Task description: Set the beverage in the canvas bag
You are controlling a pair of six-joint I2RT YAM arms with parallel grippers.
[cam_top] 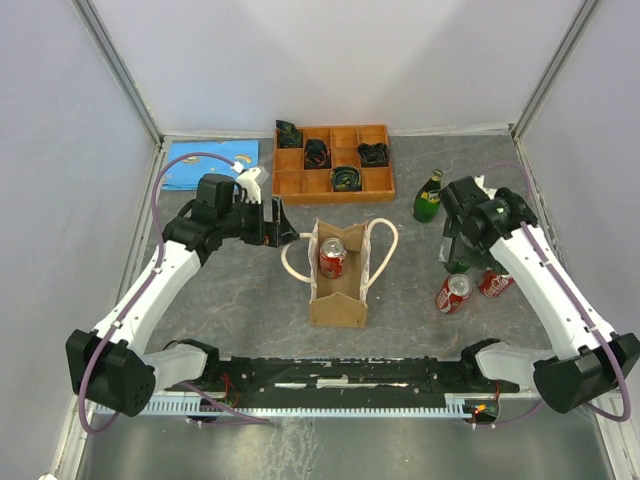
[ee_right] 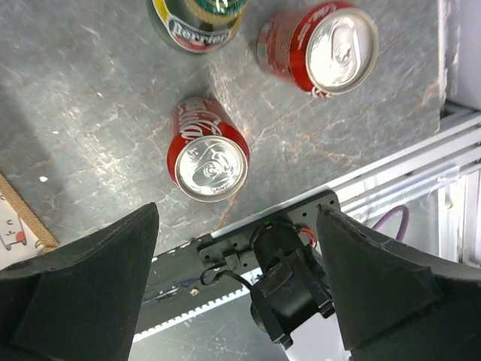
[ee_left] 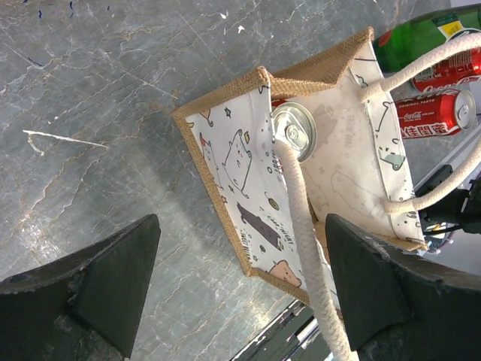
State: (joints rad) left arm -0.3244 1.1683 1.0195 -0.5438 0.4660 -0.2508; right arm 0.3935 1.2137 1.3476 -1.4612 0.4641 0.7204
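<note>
1. Grey marbled table (cam_top: 230, 300) fills a white-walled booth, and both arm bases sit on a black rail (cam_top: 340, 375) at its near edge
2. Just beyond the rail, mid-table, the canvas bag (cam_top: 338, 295) stands upright with its mouth open and a rope handle drooping off each side
3. Inside the bag the red can (cam_top: 332, 258) stands upright, silver top showing
4. Right of the bag, well apart from it, are the nearer loose can (cam_top: 455, 293) and the farther loose can (cam_top: 495, 283), with a green bottle (ee_right: 197, 22) just behind them, partly hidden in the top view by the right arm
5. Over those cans hangs the right gripper (ee_right: 237, 218), fingers spread with nothing between them; its arm rises from the base and folds inward
6. The left gripper (cam_top: 277, 226) hovers by the bag's far-left side, clear of it, jaws apart and empty; its arm slants far-left, then bends inward
7. Farther back stand a second green bottle (cam_top: 428, 197), an orange tray (cam_top: 290, 185) holding black coils, and a blue booklet (cam_top: 212, 163) at the far left
</note>
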